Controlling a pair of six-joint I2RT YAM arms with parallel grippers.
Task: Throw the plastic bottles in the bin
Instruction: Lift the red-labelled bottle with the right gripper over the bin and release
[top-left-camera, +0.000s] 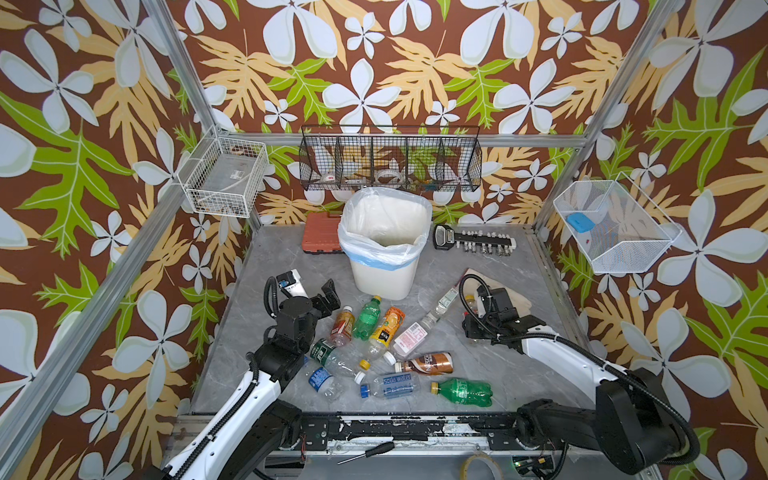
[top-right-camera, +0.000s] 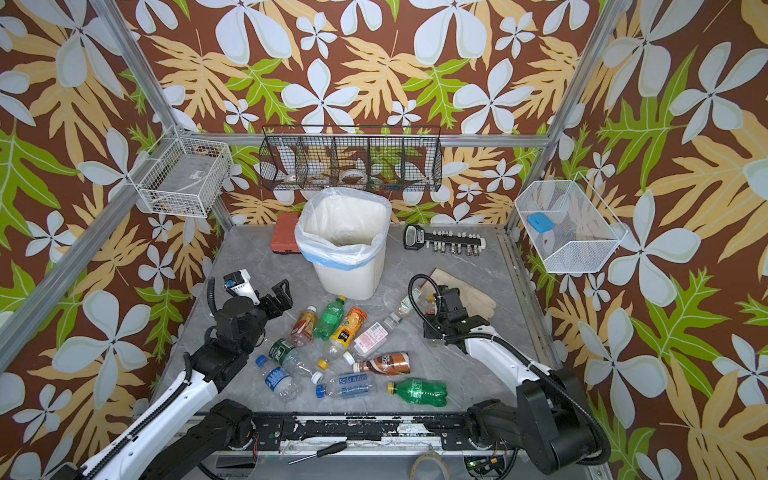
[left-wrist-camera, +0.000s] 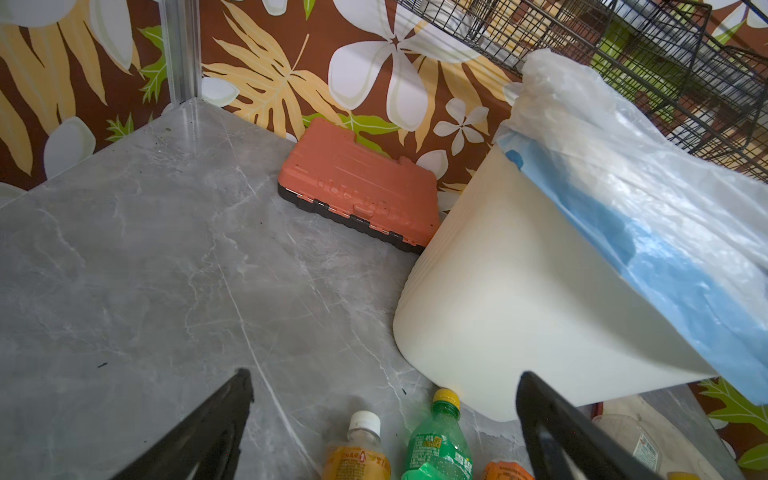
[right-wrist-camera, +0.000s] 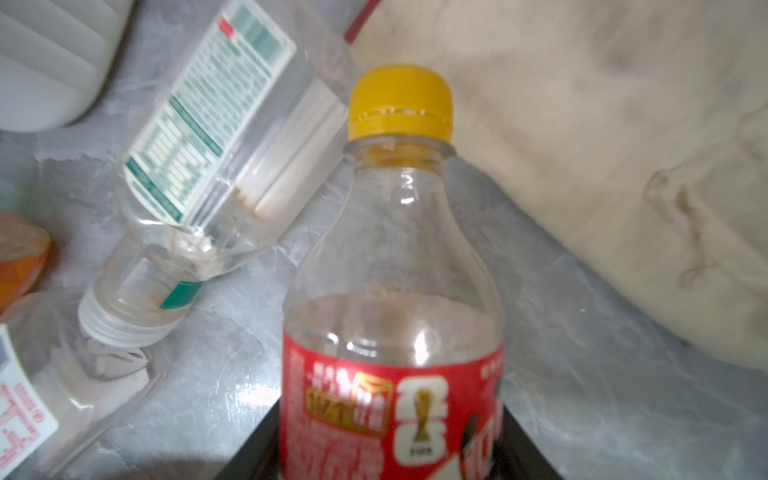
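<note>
The white bin (top-left-camera: 384, 249) with its white-and-blue bag stands at the back middle of the table, seen close in the left wrist view (left-wrist-camera: 519, 291). Several plastic bottles lie before it, among them a green one (top-left-camera: 368, 318), an orange one (top-left-camera: 386, 328), a pink-labelled one (top-left-camera: 409, 338) and a soda water bottle (top-left-camera: 392, 384). My right gripper (right-wrist-camera: 390, 436) is closing on a clear red-labelled bottle (right-wrist-camera: 395, 257) with a yellow cap, low over the table beside a clear bottle (right-wrist-camera: 208, 166). My left gripper (left-wrist-camera: 382, 374) hangs open and empty above the pile's left end (top-left-camera: 320, 293).
A beige glove (top-left-camera: 507, 299) lies just behind the right gripper. An orange case (top-left-camera: 322, 232) sits left of the bin, a socket rail (top-left-camera: 473, 241) right of it. Wire baskets hang on the walls. A green bottle (top-left-camera: 465, 390) lies near the front edge.
</note>
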